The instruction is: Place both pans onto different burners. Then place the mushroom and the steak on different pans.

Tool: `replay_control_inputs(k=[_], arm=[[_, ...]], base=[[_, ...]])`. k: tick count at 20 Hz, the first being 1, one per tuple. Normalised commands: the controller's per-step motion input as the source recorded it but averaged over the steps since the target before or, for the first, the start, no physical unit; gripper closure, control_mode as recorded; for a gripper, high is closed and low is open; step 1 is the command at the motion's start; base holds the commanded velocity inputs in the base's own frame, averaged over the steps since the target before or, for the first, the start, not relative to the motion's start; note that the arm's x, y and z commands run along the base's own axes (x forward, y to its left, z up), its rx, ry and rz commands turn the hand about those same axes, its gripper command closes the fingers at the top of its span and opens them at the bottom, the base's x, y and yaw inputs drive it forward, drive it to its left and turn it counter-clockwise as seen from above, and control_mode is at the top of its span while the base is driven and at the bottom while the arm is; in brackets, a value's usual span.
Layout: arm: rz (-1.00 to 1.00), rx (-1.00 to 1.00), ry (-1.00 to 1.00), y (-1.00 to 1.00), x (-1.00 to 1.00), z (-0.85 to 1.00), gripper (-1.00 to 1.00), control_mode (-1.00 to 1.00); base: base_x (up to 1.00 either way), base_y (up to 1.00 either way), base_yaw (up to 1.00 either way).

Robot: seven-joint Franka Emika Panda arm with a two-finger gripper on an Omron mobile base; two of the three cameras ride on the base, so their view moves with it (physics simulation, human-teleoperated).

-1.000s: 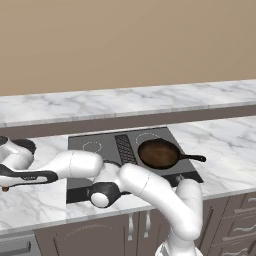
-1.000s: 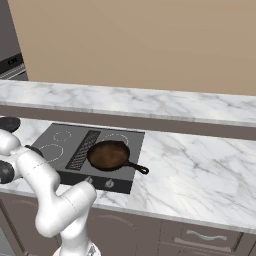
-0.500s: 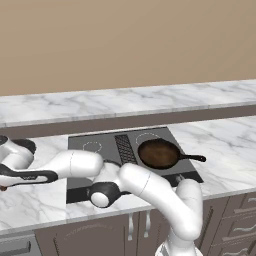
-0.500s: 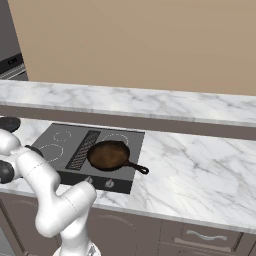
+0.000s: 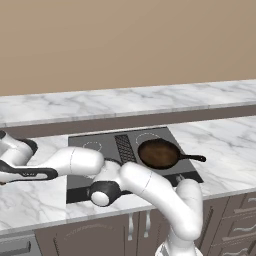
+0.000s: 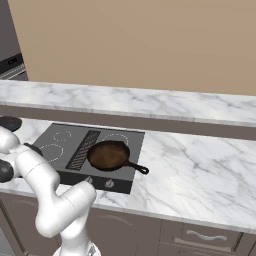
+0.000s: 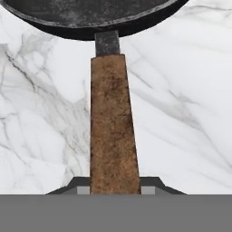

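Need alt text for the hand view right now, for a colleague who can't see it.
The gripper is shut on the brown wooden handle of the black pan, which runs straight up the view over the white marble counter.

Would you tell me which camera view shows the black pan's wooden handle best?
The hand view: the brown wooden handle runs up the frame from between the gripper tips to the black pan on the marble counter. In the right base view, part of that pan lies at the left edge; the handle cannot be made out.

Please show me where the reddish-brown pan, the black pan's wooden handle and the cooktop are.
reddish-brown pan (image 5: 158, 152): left base view, inside bottom.
wooden handle (image 7: 112, 131): hand view, middle of its length.
cooktop (image 6: 67, 137): right base view, bare dark surface.
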Motion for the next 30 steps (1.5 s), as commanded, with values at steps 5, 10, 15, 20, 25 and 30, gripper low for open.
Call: replay_control_inputs(k=[5, 10, 15, 20, 25, 30], arm=[[-0.1, 0.0, -0.07, -0.13, 0.0, 0.18, 1.0, -1.0], [-0.09, 0.0, -0.09, -0.17, 0.0, 0.1, 1.0, -1.0], [-0.07, 0.0, -0.08, -0.17, -0.01, 0.06, 1.0, -1.0], [-0.1, 0.0, -0.05, -0.16, -0.04, 0.02, 1.0, -1.0], [-0.05, 0.0, 0.0, -0.41, -0.19, 0.0, 1.0, -1.0], [-0.05, 0.0, 0.0, -0.41, -0.22, 0.0, 1.0, -1.0]], base=[[0.0, 0.0, 0.0], [0.0, 0.0, 0.0], [0.0, 0.0, 0.0], [0.0, 0.0, 0.0], [0.0, 0.0, 0.0], [0.0, 0.0, 0.0]])
